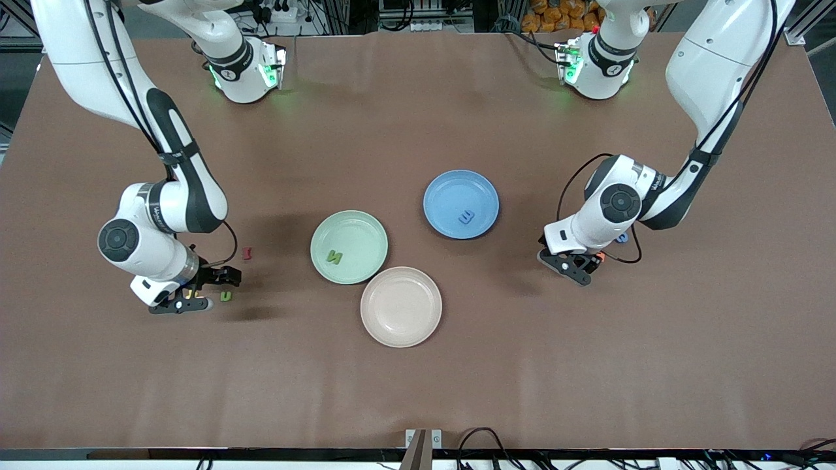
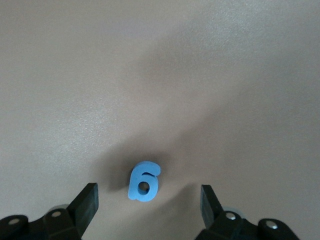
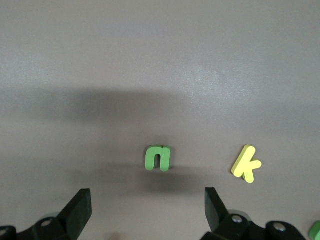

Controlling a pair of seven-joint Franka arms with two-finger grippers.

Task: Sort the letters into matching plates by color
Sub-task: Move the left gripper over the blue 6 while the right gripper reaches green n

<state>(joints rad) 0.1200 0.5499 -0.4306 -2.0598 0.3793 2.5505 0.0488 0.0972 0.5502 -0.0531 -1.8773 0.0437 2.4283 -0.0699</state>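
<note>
black fingers of the left gripper (image 2: 148, 205) spread wide over a blue 6 (image 2: 144, 181) on the brown table (image 1: 588, 365). right gripper (image 3: 147, 210) gapes too, over a green n (image 3: 158, 158) beside a yellow k (image 3: 246, 163). mid-table, green plate (image 1: 349, 247) holds a green letter (image 1: 334, 257), blue plate (image 1: 461, 203) a blue one (image 1: 466, 217), beige plate (image 1: 401, 307) nearest the camera

Three plates (image 1: 349, 247) cluster mid-tabletop (image 1: 418, 365), two holding a letter (image 1: 334, 257) each; loose letters (image 1: 226, 296) lie toward both ends.
</note>
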